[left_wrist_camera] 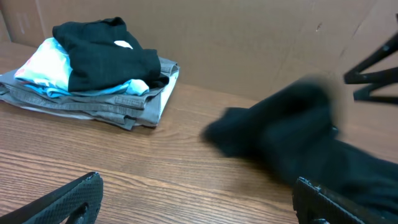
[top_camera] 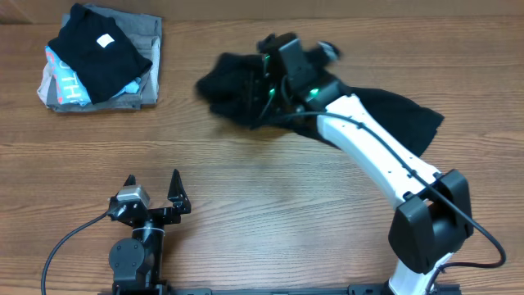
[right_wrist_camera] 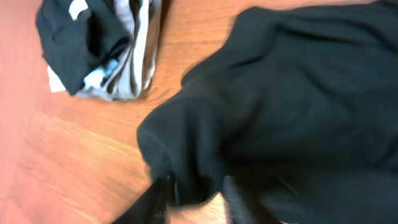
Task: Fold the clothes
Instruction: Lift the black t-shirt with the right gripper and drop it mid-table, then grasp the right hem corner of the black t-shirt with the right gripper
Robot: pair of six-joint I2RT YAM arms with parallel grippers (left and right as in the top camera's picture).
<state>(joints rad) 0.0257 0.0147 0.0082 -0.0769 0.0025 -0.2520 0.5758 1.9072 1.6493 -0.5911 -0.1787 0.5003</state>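
Note:
The clothes, one black shirt, lie crumpled across the far middle of the table, also seen in the left wrist view. My right gripper reaches over the shirt's left part. In the right wrist view the shirt fills most of the frame, blurred. The right gripper has its fingers apart, with a fold of the black cloth hanging between them and bare wood showing below it. My left gripper rests at the near left, wide open and holding nothing, well short of the shirt.
A stack of folded garments sits at the far left corner: a black piece with a white label on top of light-blue and grey ones. It also shows in the right wrist view. A cardboard wall stands behind the table.

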